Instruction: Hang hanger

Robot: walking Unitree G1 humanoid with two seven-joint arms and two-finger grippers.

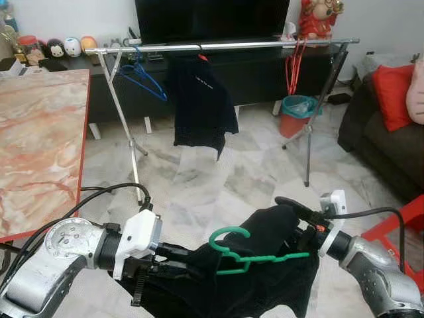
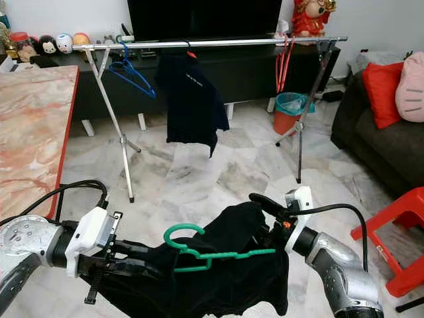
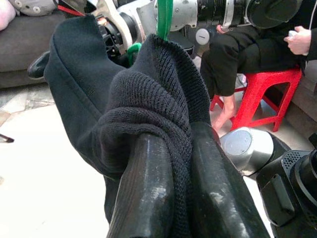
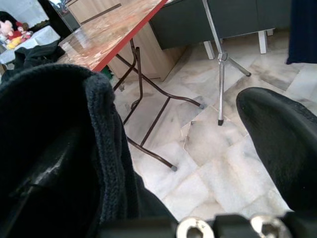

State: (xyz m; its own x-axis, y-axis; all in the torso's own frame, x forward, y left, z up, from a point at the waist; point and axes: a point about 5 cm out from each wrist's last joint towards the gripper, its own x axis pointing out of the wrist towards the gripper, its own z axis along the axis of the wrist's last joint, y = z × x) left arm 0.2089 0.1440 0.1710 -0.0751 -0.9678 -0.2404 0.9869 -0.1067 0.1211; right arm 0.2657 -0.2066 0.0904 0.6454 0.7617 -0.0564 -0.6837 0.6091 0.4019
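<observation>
Dressing step: green hanger (image 1: 255, 257) with black garment (image 1: 265, 278) sits between both grippers, low in front of robot. Left gripper (image 3: 173, 198) clenched on a fold of the knit. Right gripper (image 1: 298, 222) spread, one finger inside the cloth. Rail (image 1: 225, 46) well apart, w/ a dark shirt (image 1: 199, 106) and blue hanger (image 1: 142, 76) on it. Next: close right gripper on the garment's opening, work it over the hanger's free end.

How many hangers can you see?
4, maybe more hidden: green hanger in the black garment the grippers carry; on the rail, blue hanger, red hangers, and one holding the black shirt.
</observation>
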